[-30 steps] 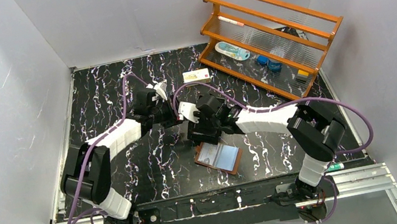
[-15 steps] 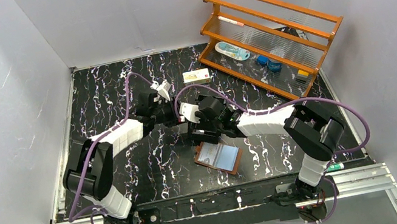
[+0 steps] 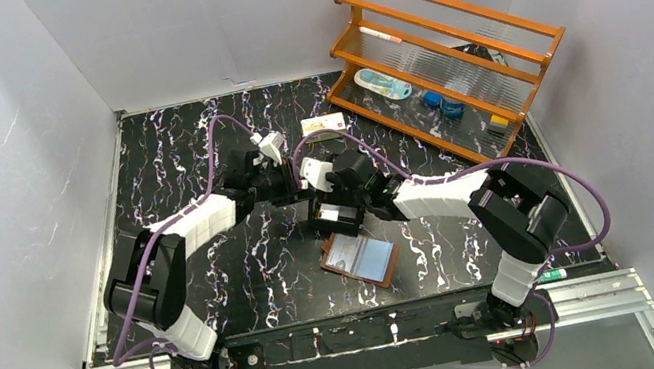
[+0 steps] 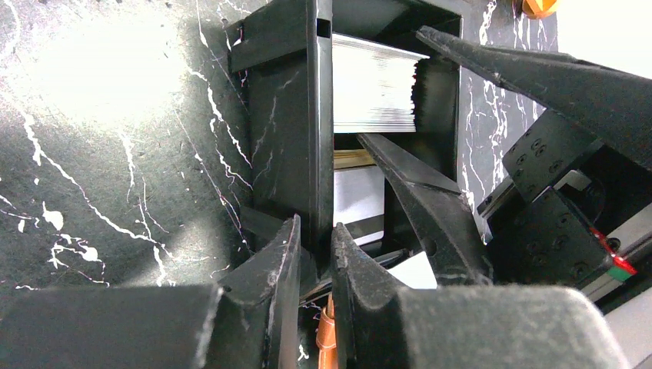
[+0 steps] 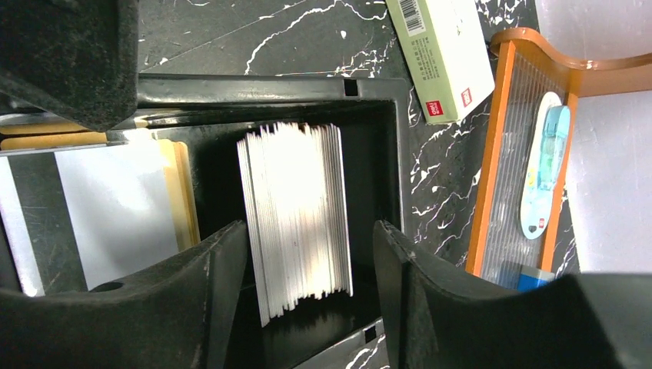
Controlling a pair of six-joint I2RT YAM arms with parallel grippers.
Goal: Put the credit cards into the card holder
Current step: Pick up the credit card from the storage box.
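Marbled black bench [image 3: 195, 147]. Item: tray [image 4: 284, 115], left pincer [image 4: 315, 238] clamped on its wall. Item: cards [image 5: 296, 215], stacked on edge inside, right pincer [image 5: 307, 238] spread astride them. Item: holder [image 3: 362, 260], open, 5 o'clock of tray. Step: picking. Next: nip few cards, lift.

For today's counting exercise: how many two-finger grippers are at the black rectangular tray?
2. The left gripper clamps a wall of the black rectangular plastic tray; the right gripper, open, straddles the stack of pale plastic cards inside.

Stacked credit cards [image 5: 296, 219]; open card holder [image 3: 360, 260]
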